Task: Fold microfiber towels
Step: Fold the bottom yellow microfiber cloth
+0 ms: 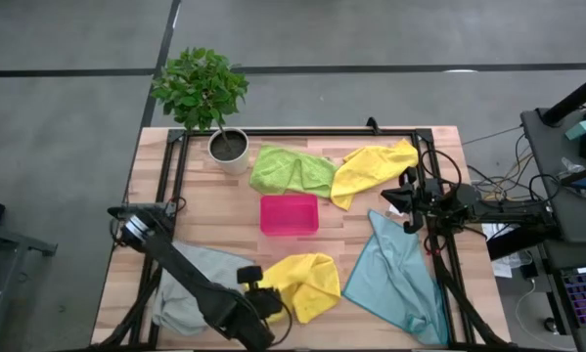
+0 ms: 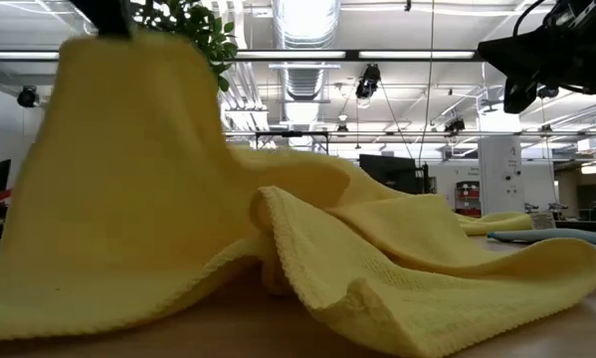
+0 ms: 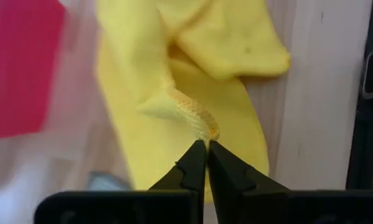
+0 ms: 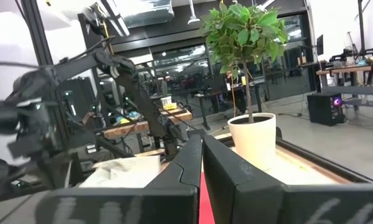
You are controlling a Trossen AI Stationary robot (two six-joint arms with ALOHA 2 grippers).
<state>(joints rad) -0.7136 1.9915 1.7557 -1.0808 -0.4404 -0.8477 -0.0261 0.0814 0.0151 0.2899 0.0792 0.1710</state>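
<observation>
Near the front edge of the bench (image 1: 146, 196) lies a crumpled yellow towel (image 1: 307, 284) — the left tool (image 3: 207, 146) is clenched on a raised fold of its edge. Beside it sit a grey towel (image 1: 190, 293) and a teal towel (image 1: 395, 279); beyond the pink tray (image 1: 290, 214) lie a green towel (image 1: 288, 169) and another yellow towel (image 1: 376, 166). Over the bench's right side, the right tool (image 4: 202, 155) hangs clenched on nothing.

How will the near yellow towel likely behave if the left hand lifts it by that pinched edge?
The yellow towel will probably drape limply: it already lies in soft folds. It seems light, since the left hand pinches only a thin edge. Its textured weave likely resists slipping.
</observation>
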